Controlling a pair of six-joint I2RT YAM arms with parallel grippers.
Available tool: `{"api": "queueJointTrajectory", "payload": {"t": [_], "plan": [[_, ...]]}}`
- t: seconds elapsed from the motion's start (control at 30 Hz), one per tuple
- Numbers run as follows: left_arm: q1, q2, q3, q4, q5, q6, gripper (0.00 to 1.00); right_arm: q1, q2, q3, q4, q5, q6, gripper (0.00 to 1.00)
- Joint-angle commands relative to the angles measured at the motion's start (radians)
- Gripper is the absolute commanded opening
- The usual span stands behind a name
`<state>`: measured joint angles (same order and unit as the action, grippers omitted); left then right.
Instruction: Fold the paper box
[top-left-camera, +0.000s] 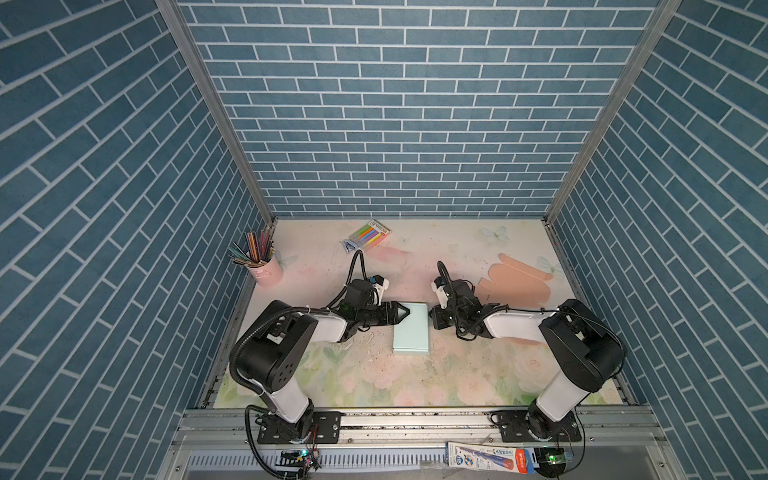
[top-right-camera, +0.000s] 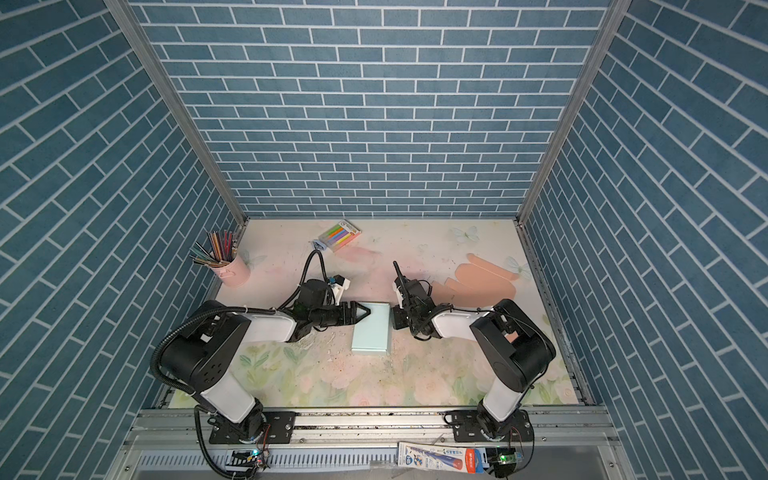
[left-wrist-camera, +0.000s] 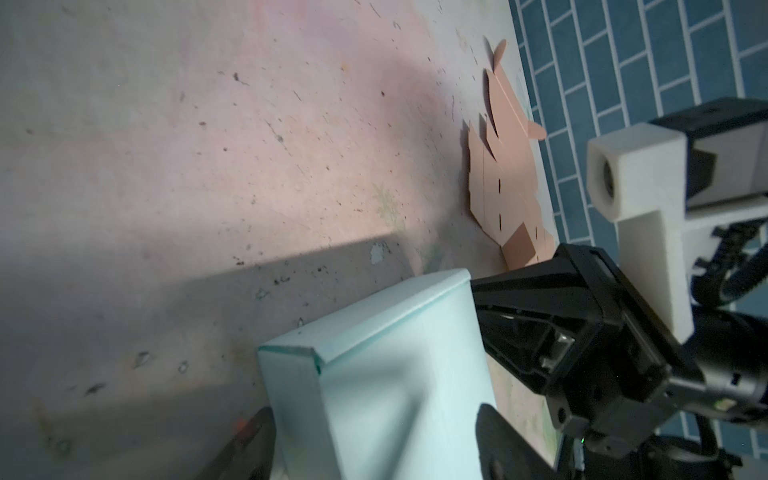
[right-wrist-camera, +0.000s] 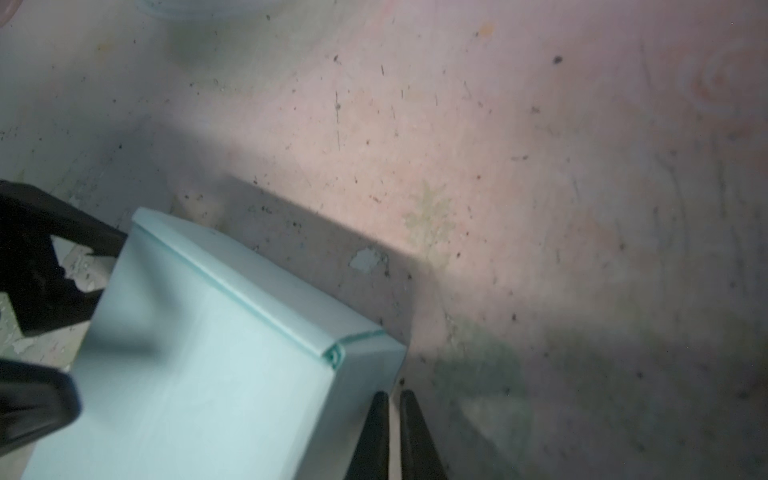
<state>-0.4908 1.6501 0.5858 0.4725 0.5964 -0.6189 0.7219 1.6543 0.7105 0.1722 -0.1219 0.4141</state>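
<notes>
The light blue paper box (top-left-camera: 411, 332) lies flat and closed at the middle of the counter (top-left-camera: 457, 374), its visible end flap tucked in, so the folding looks essentially finished. The left gripper (top-left-camera: 403, 313) straddles its far left corner with jaws spread, released. The right gripper (right-wrist-camera: 394, 397) is clenched on nothing just beside it, and a peach box blank (top-left-camera: 515, 282) lies unfolded well apart.
</notes>
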Motion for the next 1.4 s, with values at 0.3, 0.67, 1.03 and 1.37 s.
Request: {"api": "queueJointTrajectory", "payload": {"t": [0.3,0.67,1.03,1.37], "plan": [[-0.05,-0.2,-0.164,-0.059,-0.034,-0.001,0.84,0.033,-0.194,-0.158,-0.046,0.039,0.062,0.13],[-0.142,-0.163,-0.181,0.013,-0.057,-0.058,0.81,0.101,-0.144,-0.123,-0.019,0.031,0.086,0.12],[-0.163,-0.138,-0.168,0.069,-0.059,-0.082,0.74,0.16,-0.059,-0.035,-0.008,0.013,0.091,0.11],[-0.162,-0.124,-0.153,0.073,-0.06,-0.086,0.73,0.176,-0.069,-0.028,-0.006,0.003,0.099,0.11]]}}
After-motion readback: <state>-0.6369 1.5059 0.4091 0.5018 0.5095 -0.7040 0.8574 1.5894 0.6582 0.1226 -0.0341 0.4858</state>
